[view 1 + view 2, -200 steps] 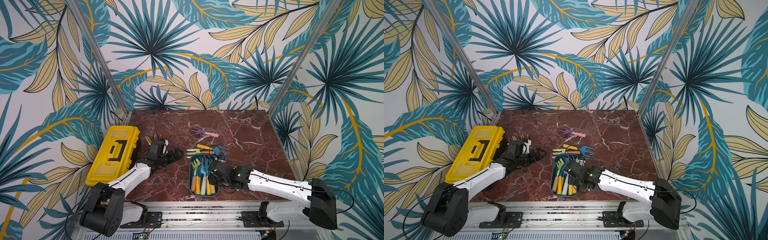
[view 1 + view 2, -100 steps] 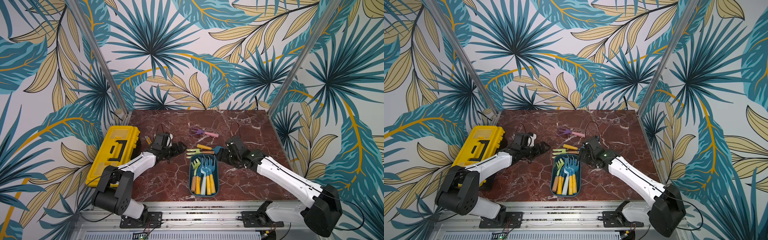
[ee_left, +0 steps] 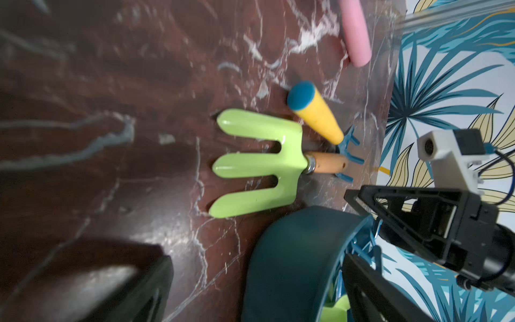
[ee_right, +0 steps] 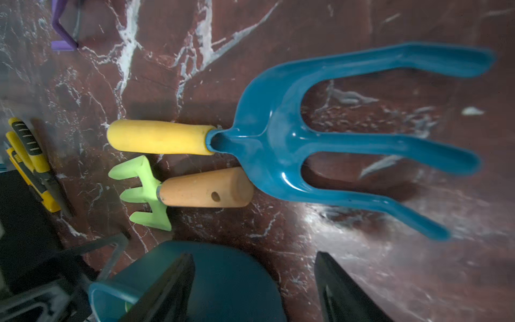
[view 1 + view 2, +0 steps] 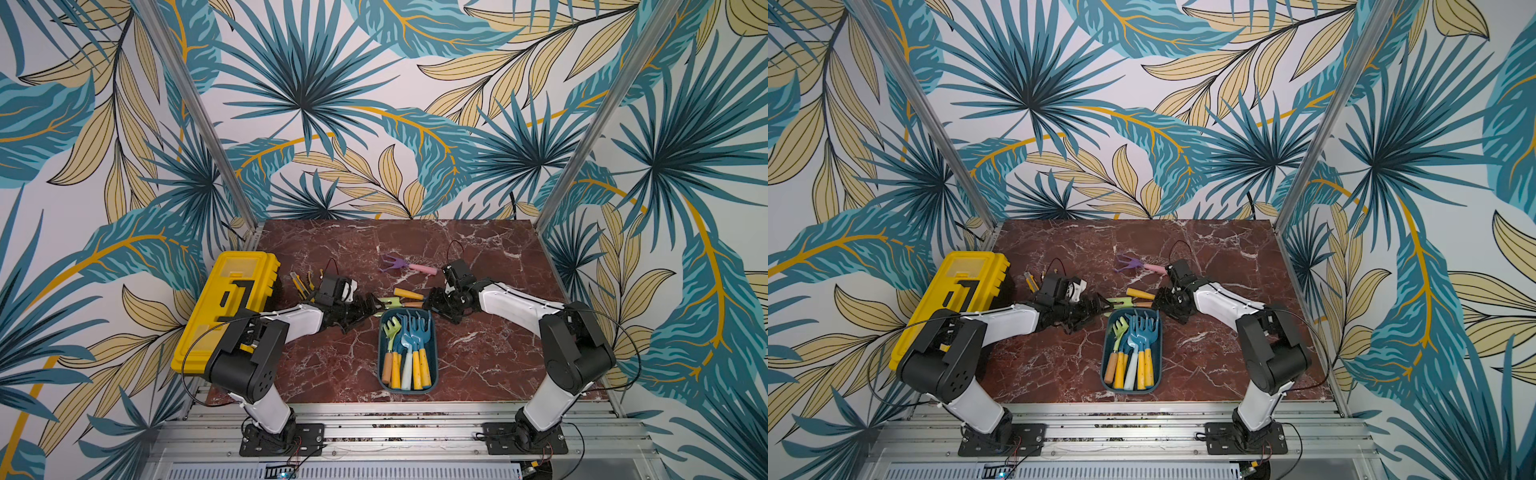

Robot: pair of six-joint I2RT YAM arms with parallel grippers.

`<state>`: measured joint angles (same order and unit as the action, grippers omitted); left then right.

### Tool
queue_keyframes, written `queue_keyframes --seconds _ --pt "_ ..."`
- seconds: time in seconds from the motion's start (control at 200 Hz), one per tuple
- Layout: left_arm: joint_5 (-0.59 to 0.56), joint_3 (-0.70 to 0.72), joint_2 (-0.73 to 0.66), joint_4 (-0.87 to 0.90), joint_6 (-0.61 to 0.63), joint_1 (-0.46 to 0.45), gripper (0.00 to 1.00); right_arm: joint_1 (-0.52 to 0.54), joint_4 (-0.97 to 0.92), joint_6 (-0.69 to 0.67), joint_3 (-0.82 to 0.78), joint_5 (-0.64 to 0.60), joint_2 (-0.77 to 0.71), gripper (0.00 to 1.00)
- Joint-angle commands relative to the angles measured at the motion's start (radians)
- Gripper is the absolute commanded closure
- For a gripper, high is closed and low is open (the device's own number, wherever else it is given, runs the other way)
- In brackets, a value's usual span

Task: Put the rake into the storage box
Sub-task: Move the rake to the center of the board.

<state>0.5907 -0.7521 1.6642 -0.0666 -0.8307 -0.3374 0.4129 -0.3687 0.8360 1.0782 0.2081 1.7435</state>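
**A:** Where are the loose rakes relative to the two arms?

**B:** The green rake and the blue rake lie side by side on the table, just behind the far end of the box. The left gripper and the right gripper face each other over that end.

**A:** Is either rake between the jaws?

**B:** No. In the left wrist view the green rake lies ahead of the left gripper, prongs toward it. In the right wrist view the blue rake lies ahead of the right gripper, prongs toward that side.

**A:** And how do the jaws stand?

**B:** Both pairs are spread wide and hold nothing. Only the rounded end of the box shows between the right fingers.

**A:** What else is around?

**B:** Other rakes lie in the box, handles toward the robot. The purple rake lies farther back. A toolbox stands at the left edge, with knives beside it.
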Motion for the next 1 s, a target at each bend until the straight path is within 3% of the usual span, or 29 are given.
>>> queue_keyframes --seconds 0.0,0.21,0.561,0.806,0.997 --pt "0.022 0.047 0.047 -0.113 -0.055 -0.013 0.00 -0.001 0.102 0.053 -0.023 0.022 0.036 0.27" --pt "0.009 0.002 0.147 -0.230 -0.099 -0.012 0.00 -0.016 0.223 0.102 0.051 -0.002 0.180 0.27" --pt "0.005 -0.161 0.232 -0.174 -0.055 0.036 0.01 -0.086 0.201 0.078 0.278 -0.101 0.360 0.28" --pt "0.018 -0.183 0.225 -0.131 -0.021 0.074 0.01 -0.093 0.002 0.081 0.466 -0.128 0.436 0.32" --pt "0.027 -0.135 0.188 -0.132 -0.014 0.084 0.00 -0.054 -0.269 0.228 0.554 -0.296 0.429 0.27"
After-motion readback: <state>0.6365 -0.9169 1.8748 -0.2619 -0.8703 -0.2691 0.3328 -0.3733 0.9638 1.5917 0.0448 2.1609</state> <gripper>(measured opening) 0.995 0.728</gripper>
